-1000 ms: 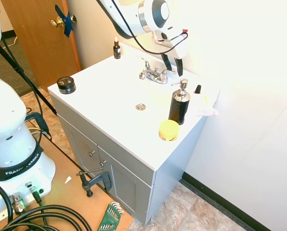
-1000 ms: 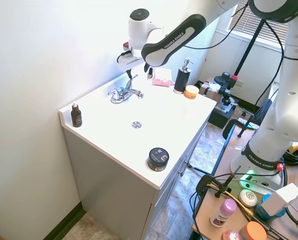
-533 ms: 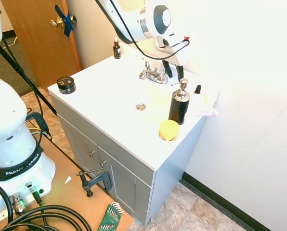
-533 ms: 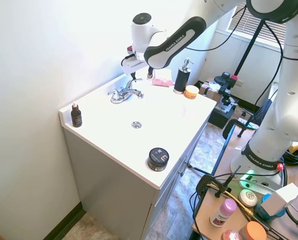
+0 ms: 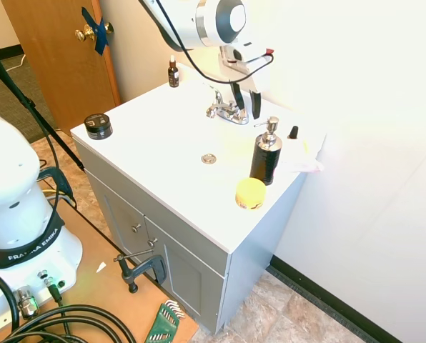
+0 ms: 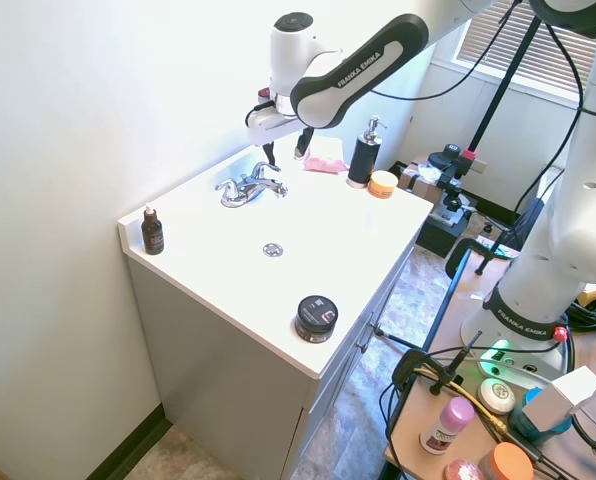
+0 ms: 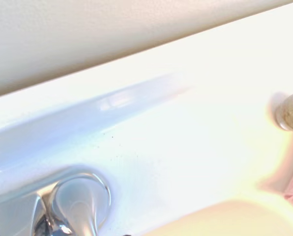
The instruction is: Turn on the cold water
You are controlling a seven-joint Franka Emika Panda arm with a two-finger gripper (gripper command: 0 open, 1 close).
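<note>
Gripper [image 5: 245,105] hangs by the faucet [image 5: 226,111], jaws spread, holding nothing. Chrome lever near it, probably the cold one, looks slick, stiff: push its tip.

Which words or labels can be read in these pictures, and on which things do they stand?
"FRANKA EMIKA": on the arm's base.
"FRANKA EMIKA": on the arm's black forearm sleeve.
Round black jar: white lid mark, too small to read.
Brown dropper bottle: label unreadable.

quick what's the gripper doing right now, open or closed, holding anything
Gripper: open, holding nothing, fingers pointing down just above the faucet.
</note>
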